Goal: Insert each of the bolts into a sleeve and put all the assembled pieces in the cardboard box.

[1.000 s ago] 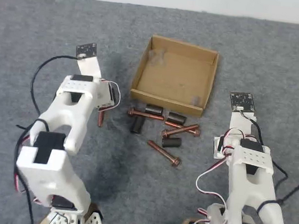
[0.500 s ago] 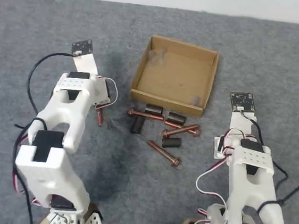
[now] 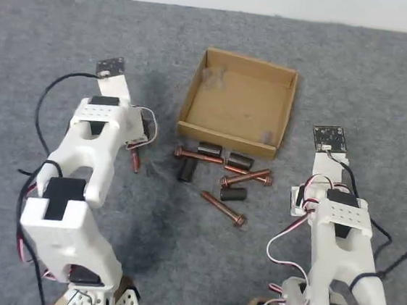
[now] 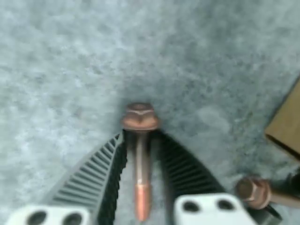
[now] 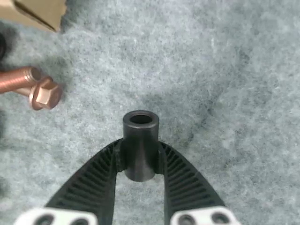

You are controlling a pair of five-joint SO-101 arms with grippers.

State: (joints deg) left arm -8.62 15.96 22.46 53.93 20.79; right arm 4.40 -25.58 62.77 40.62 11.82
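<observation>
The left arm's pincer is narrow and slightly open around the shank of 1 copper-coloured metal bolt with a hexagonal flanged head, the head just beyond the fingertips. In the high view this bolt lies under the arm, on the grey felt-like desk, to the left of the other parts.

In the middle of the desk lies a loose group: 4 short black cylindrical sleeves and at least 3 more copper bolts, some touching each other (2 of the bolts seem to cross, I cannot tell exactly). Just behind this group stands the open, shallow brown cardboard box.

The right arm's pincer is closed around 1 black sleeve, which it holds by the sides with the open bore at the far end. It is over the desk, to the right of the group, with a bolt head near it.
</observation>
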